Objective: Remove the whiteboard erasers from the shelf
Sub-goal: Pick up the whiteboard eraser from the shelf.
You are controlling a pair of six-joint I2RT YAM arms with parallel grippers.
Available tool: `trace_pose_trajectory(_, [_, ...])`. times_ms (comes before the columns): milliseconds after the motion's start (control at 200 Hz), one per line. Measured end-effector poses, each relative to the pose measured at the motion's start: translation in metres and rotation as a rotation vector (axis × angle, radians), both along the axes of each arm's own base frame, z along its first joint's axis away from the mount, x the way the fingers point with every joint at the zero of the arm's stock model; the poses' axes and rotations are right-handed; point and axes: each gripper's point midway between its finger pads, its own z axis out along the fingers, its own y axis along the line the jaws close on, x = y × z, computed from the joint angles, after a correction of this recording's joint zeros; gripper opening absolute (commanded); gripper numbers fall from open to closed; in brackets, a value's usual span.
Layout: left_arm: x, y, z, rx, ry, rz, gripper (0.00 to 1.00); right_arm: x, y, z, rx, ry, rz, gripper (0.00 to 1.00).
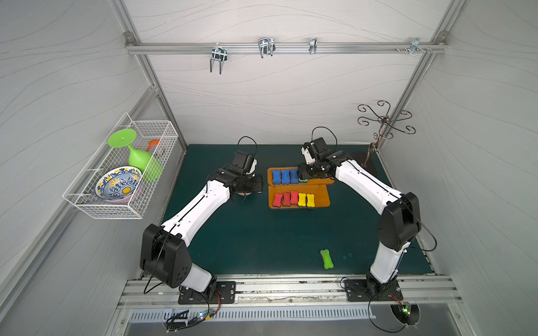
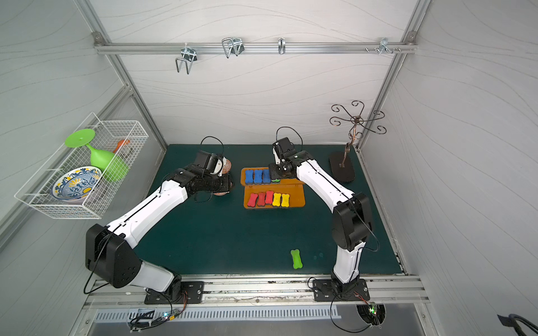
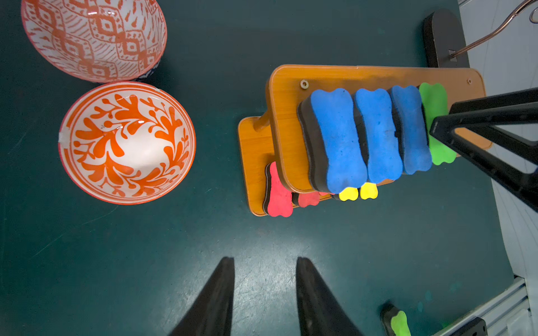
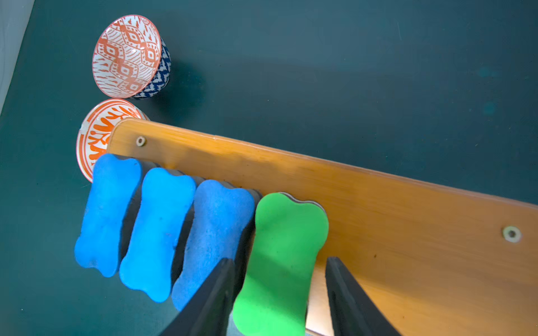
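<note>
Item: green eraser, upper tier of shelf, sits inside your right claw, jaws parted, unclamped | Step: grasp | Next: you close, then lift clear of the touching blue eraser | Left claw: parted, empty.

No text, label, brand, number or sign can be read in any of the views.
</note>
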Motion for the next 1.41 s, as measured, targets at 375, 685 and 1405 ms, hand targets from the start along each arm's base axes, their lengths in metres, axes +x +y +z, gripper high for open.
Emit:
trace_pose_trajectory(375, [-0.001,0.001,-0.001,-0.009,0.008,0.000,0.38,0.005,-0.009,-0.008,-0.027,0.003,-0.026,0.52])
trace_pose_trajectory(685, [-0.002,0.001,-0.005,-0.011,0.018,0.002,0.38,0.008,-0.014,-0.010,-0.040,-0.007,-0.038,0.59])
trace_pose_trajectory(1405, [-0.001,0.014,-0.020,-0.034,0.050,0.028,0.38,0.020,-0.018,-0.017,-0.123,-0.014,-0.096,0.39])
